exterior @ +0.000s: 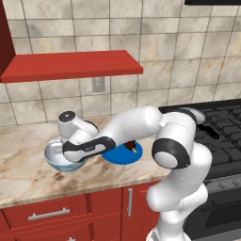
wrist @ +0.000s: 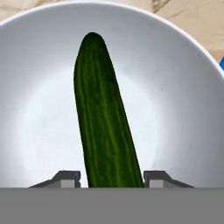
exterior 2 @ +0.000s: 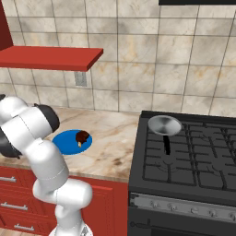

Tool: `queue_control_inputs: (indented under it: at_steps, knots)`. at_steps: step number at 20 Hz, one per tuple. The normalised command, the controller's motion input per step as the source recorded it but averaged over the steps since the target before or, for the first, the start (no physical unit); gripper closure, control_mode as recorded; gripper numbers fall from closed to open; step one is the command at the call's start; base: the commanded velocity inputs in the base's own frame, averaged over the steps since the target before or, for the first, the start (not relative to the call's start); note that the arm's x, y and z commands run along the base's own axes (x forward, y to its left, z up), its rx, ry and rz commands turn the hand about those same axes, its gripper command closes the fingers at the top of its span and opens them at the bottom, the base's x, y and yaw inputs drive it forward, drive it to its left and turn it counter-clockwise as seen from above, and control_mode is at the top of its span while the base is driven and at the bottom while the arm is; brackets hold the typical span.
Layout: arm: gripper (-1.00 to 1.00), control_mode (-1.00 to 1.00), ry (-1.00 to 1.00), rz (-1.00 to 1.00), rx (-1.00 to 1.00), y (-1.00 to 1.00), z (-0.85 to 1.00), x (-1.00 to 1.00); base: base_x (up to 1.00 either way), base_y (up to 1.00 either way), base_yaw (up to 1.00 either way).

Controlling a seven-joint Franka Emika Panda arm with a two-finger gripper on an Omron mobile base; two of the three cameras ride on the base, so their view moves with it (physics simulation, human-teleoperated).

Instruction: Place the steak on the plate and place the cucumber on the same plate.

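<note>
We see the gripper (wrist: 112,177) down inside the pale bowl (wrist: 39,65) on the counter (exterior: 23,164), its fingers spread either side of the cucumber (wrist: 103,113) lying in the bowl; whether they touch it, we cannot tell. The steak (exterior 2: 82,136) sits on the blue plate (exterior 2: 67,143), just right of the bowl.

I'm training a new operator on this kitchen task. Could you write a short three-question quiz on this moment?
1. True or false: the steak already lies on the blue plate.
2. Where is the cucumber? A) on the stove B) in the white bowl C) on the shelf
3. Fill in: the gripper's fingers stand one on each side of the ____.

Key: 1 true; 2 B; 3 cucumber.
</note>
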Motion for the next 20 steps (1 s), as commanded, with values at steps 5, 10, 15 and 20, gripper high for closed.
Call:
queue_control_inputs:
  at_steps: [5,10,15,20]
  knots:
    - [1.0,-1.0,0.0,0.0,0.0,0.0,0.06,0.0,0.0,0.0,0.0]
    - [1.0,-1.0,0.0,0.0,0.01,0.0,0.85,-0.04,0.0,0.0,0.0]
    - [1.0,-1.0,0.0,-0.07,0.0,-0.64,0.57,-0.45,0.0,0.0,0.0]
    - [1.0,-1.0,0.0,0.01,0.0,-0.86,0.78,-0.53,0.0,0.0,0.0]
